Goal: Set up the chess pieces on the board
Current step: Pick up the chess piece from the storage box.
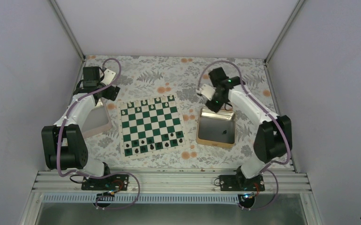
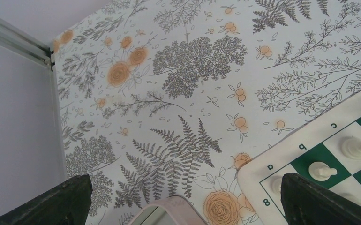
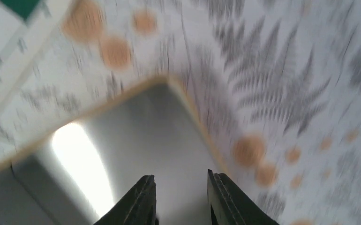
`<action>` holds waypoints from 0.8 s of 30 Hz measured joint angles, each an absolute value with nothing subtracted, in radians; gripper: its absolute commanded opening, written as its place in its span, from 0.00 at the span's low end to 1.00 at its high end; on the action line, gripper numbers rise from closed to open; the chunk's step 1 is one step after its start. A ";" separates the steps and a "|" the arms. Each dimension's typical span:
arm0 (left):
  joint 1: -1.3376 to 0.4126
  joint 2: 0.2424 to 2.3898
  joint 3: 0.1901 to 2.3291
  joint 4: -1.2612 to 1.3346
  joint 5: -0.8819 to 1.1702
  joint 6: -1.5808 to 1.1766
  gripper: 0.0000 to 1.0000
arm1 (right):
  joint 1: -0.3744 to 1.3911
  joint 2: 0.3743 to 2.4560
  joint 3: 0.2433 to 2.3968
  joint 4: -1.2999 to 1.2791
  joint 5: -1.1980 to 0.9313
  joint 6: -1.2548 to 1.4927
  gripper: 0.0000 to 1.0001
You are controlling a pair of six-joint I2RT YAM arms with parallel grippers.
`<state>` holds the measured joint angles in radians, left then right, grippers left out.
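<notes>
Right hand (image 3: 181,178) over gold tray (image 1: 200,125), part open; left hand (image 2: 184,180) apart. Risk: fast descent toppling seated black pieces (image 1: 159,146).

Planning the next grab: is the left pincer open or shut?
Open: the left pincer shows its fingers at opposite edges of its wrist view, nothing held between.
</notes>
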<state>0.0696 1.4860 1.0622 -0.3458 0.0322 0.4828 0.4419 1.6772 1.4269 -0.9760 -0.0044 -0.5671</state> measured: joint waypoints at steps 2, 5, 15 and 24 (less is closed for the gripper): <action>0.070 1.486 1.062 -0.346 0.030 0.483 1.00 | 0.384 1.623 1.338 -1.005 0.005 -0.567 0.32; 0.070 1.486 1.062 -0.346 0.029 0.483 1.00 | 0.328 1.552 1.231 -1.021 0.005 -0.572 0.31; 0.069 1.486 1.062 -0.346 0.027 0.483 1.00 | 0.208 1.493 0.979 -0.995 -0.003 -0.604 0.35; 0.069 1.486 1.062 -0.345 0.022 0.483 1.00 | 0.208 1.532 0.911 -0.885 -0.006 -0.604 0.34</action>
